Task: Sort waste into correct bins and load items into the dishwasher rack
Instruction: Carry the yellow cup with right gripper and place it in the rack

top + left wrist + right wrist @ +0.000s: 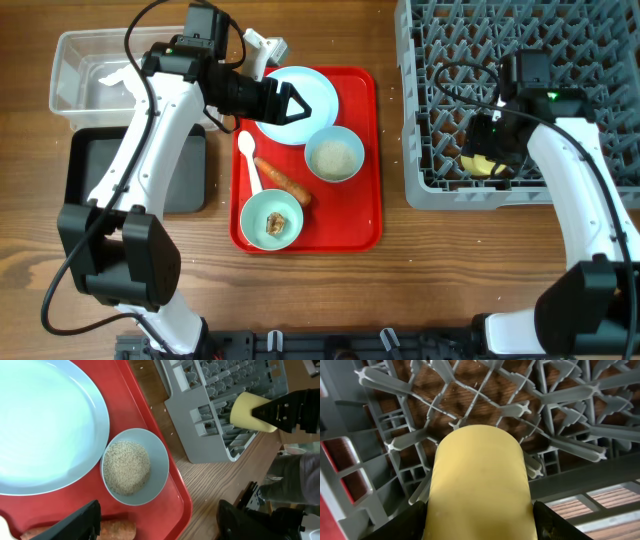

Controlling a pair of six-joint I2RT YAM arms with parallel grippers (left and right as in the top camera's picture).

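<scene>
Right gripper (487, 157) is clamped on the small yellow cup (479, 485), over the lower-left corner of the dishwasher rack (560, 30). Left gripper (298, 104) hangs spread wide above the pale-blue plate (320, 86), upper centre.

L gripper (293, 104) spread; R gripper (487, 160) clamped.

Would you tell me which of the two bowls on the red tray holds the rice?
The bowl beside the plate, nearer the rack; the other bowl holds a brown lump.
</scene>
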